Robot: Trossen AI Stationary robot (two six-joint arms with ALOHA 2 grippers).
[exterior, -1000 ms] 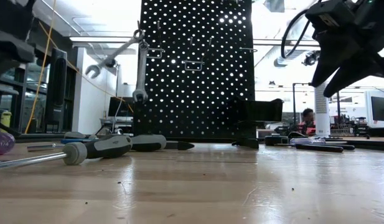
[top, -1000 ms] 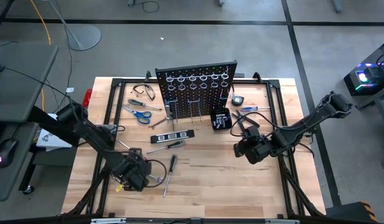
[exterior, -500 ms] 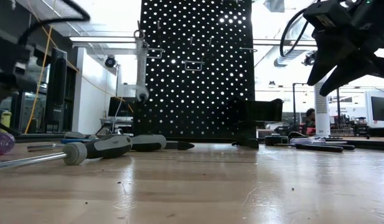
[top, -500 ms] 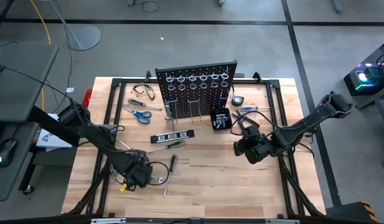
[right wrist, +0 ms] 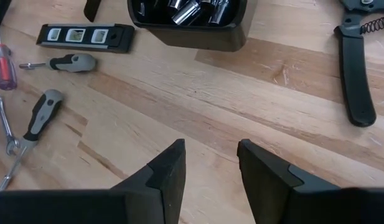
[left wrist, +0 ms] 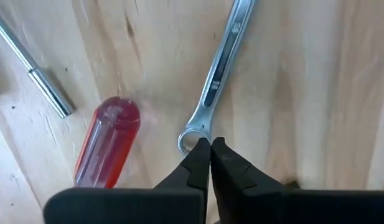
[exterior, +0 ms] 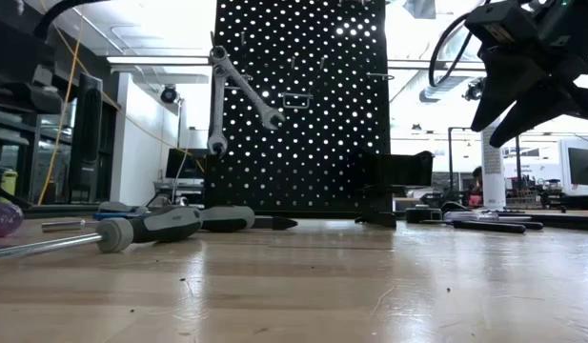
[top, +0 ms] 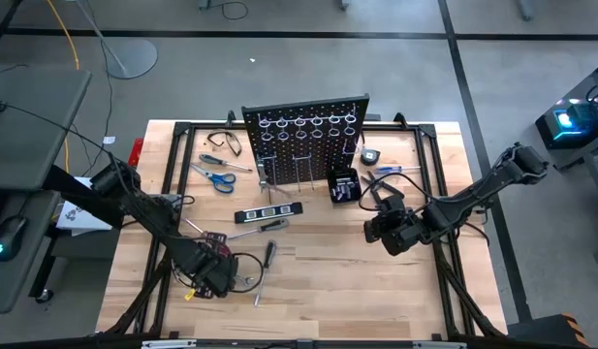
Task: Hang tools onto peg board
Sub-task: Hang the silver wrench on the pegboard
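The left gripper (left wrist: 210,144) has its fingers pressed together at the ring end of a wrench (left wrist: 218,79) lying on the table (top: 328,271). The right gripper (right wrist: 210,163) hangs above the table with its fingers apart, holding nothing.

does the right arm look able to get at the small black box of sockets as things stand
Probably yes. The right tool hangs open above bare wood, and the black box stands just ahead with nothing between them. The pliers lie off to one side.

Bare worktop (top: 328,281) lies open between the two arms. Near the left claw (left wrist: 209,144), a silver wrench (left wrist: 218,78) and red-handled screwdriver (left wrist: 107,142) crowd the wood; the peg board (top: 306,136) blocks the rear.
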